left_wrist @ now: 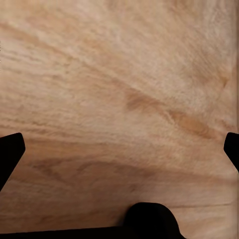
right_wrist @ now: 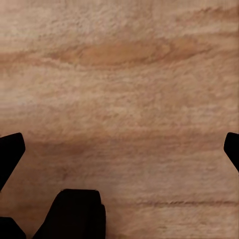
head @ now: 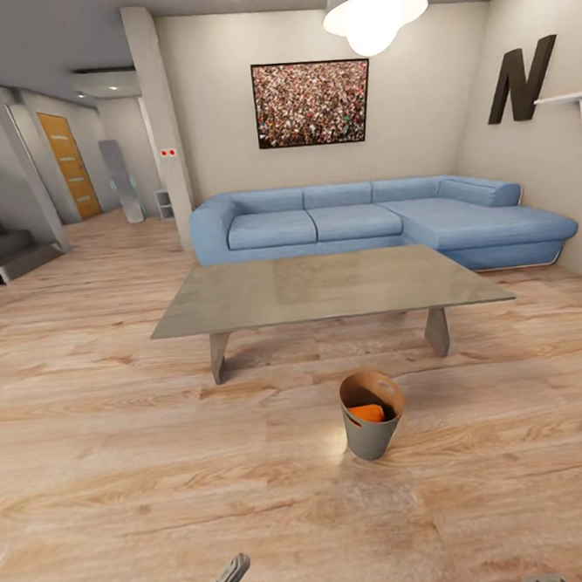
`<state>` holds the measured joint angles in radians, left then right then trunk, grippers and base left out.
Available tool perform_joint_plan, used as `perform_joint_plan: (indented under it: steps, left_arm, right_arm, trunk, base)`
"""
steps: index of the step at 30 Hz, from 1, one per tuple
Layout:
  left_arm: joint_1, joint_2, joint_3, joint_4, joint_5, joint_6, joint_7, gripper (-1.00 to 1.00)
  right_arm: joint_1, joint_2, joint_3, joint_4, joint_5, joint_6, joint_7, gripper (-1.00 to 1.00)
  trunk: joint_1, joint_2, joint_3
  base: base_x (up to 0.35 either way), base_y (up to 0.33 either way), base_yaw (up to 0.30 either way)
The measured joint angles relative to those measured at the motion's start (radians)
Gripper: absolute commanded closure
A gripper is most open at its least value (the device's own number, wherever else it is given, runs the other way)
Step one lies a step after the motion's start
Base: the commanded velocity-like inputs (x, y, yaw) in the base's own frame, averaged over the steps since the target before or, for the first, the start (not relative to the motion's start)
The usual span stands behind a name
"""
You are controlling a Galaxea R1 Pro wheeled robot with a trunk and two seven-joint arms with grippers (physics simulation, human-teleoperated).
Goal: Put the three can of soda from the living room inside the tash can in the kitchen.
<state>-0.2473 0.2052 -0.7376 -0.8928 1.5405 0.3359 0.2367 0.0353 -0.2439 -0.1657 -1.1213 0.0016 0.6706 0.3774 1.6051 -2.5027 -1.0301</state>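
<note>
Trash can (head: 372, 425) holds an orange can (head: 367, 413); both claws (left_wrist: 119, 149) (right_wrist: 119, 149) spread apart.

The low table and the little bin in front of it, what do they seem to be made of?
The table looks like smooth grey stone or concrete, matte with a faint sheen. The bin could be metal or plastic: grey outside, coppery-brown inside. The floor looks like light varnished wood planks.
</note>
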Motion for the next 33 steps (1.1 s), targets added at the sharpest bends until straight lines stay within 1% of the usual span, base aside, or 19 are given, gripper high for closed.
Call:
perform_joint_plan:
  steps: [12,15,27,29,33]
  left_arm:
    - [-0.001,-0.004,0.001,0.000,0.001,-0.001,0.001,-1.00]
    - [-0.001,-0.003,0.001,0.000,0.001,-0.001,0.001,-1.00]
    - [-0.002,-0.003,0.000,0.000,0.000,-0.002,0.000,-1.00]
    - [-0.003,-0.003,0.000,0.000,0.000,-0.001,0.000,-1.00]
    - [-0.003,-0.003,-0.001,0.001,0.000,0.000,0.002,-1.00]
  right_arm:
    - [0.000,0.000,0.000,0.000,0.000,0.001,0.000,-1.00]
    - [0.000,0.000,0.000,0.000,0.000,0.001,0.000,-1.00]
    - [0.000,0.001,0.000,0.004,0.000,-0.005,0.000,-1.00]
    - [0.000,0.001,0.000,0.016,0.000,-0.018,0.000,-1.00]
    - [0.000,0.008,0.000,0.081,0.000,-0.079,-0.001,-1.00]
  trunk:
    - [0.000,0.000,0.019]
    - [0.000,0.000,0.024]
    - [0.000,0.000,0.043]
    - [0.000,0.000,0.047]
    - [0.000,0.000,0.053]
  base:
    - [0.001,0.000,0.127]
    - [0.124,0.000,0.127]
    - [0.300,0.000,0.127]
    - [0.337,0.000,0.127]
    - [0.339,0.000,0.132]
